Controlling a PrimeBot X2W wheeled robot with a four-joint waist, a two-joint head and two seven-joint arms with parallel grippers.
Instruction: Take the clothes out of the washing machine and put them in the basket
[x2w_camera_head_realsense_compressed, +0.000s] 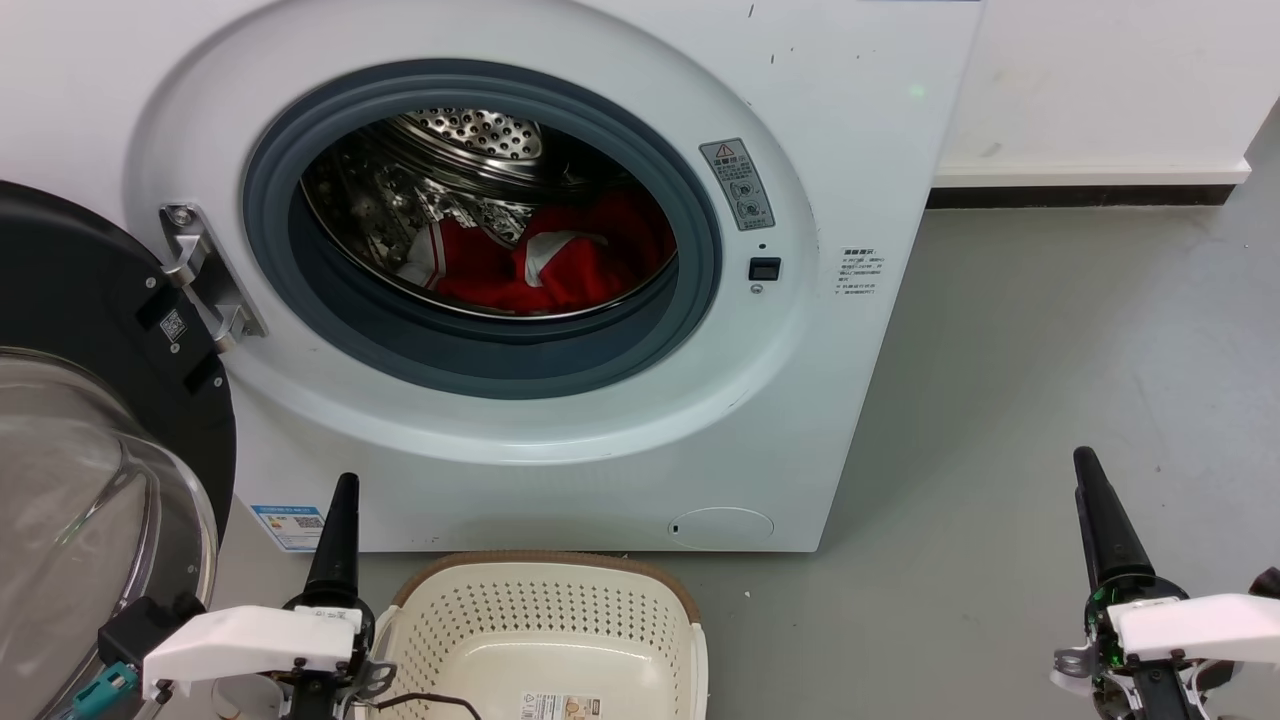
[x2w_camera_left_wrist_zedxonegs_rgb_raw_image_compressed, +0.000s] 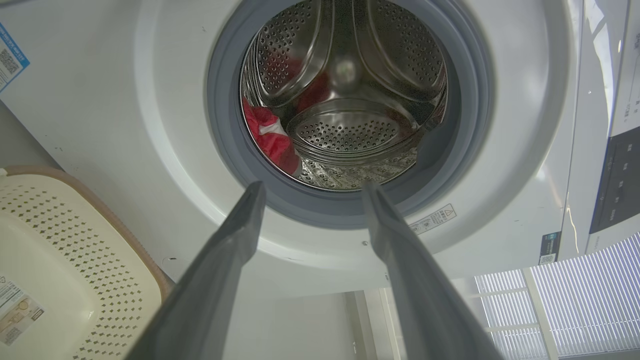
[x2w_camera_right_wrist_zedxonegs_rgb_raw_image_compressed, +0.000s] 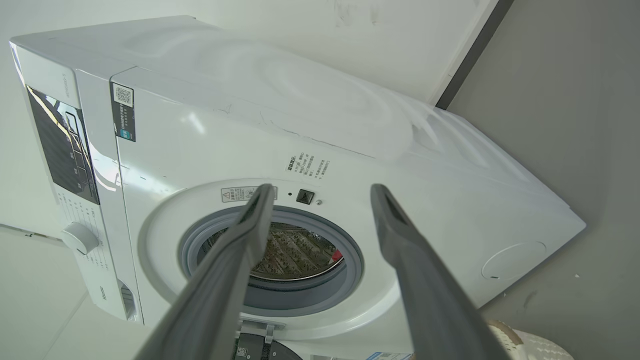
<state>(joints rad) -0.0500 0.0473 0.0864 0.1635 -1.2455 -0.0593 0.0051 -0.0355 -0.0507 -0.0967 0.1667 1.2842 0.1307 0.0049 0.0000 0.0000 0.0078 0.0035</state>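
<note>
The soft bright red clothes with white parts (x2w_camera_head_realsense_compressed: 560, 262) lie inside the large white front-loading washing machine (x2w_camera_head_realsense_compressed: 830, 150), on the low side of its perforated steel drum (x2w_camera_head_realsense_compressed: 480, 132), toward 5 o'clock of the round opening in the head view. The fabric is bunched and folded, and one white piece is turned up in the middle. In the left wrist view the clothes (x2w_camera_left_wrist_zedxonegs_rgb_raw_image_compressed: 270, 136) are pressed against the drum edge. In the right wrist view only a small red corner (x2w_camera_right_wrist_zedxonegs_rgb_raw_image_compressed: 336, 256) shows behind the rim.

The thick grey rubber rim (x2w_camera_head_realsense_compressed: 480, 365) goes round the opening and is smooth. The black-framed glass door (x2w_camera_head_realsense_compressed: 95, 300) stands wide open at 9 o'clock, on a metal hinge (x2w_camera_head_realsense_compressed: 205, 268).

The cream-white perforated plastic basket with a brown woven-look rim (x2w_camera_head_realsense_compressed: 545, 560) stands on the grey floor (x2w_camera_head_realsense_compressed: 1050, 350) at 6 o'clock, just before the machine, and has a paper label on its bottom. At 3 o'clock the floor is wide and open.

The left hand (x2w_camera_left_wrist_zedxonegs_rgb_raw_image_compressed: 314, 187) is open, its two long dark fingers apart, and it points at the opening. In the head view it (x2w_camera_head_realsense_compressed: 345, 492) is at the basket's 9 o'clock. The right hand (x2w_camera_right_wrist_zedxonegs_rgb_raw_image_compressed: 324, 190) is open too, and in the head view it (x2w_camera_head_realsense_compressed: 1087, 462) is at 4 o'clock, well apart from the machine.
</note>
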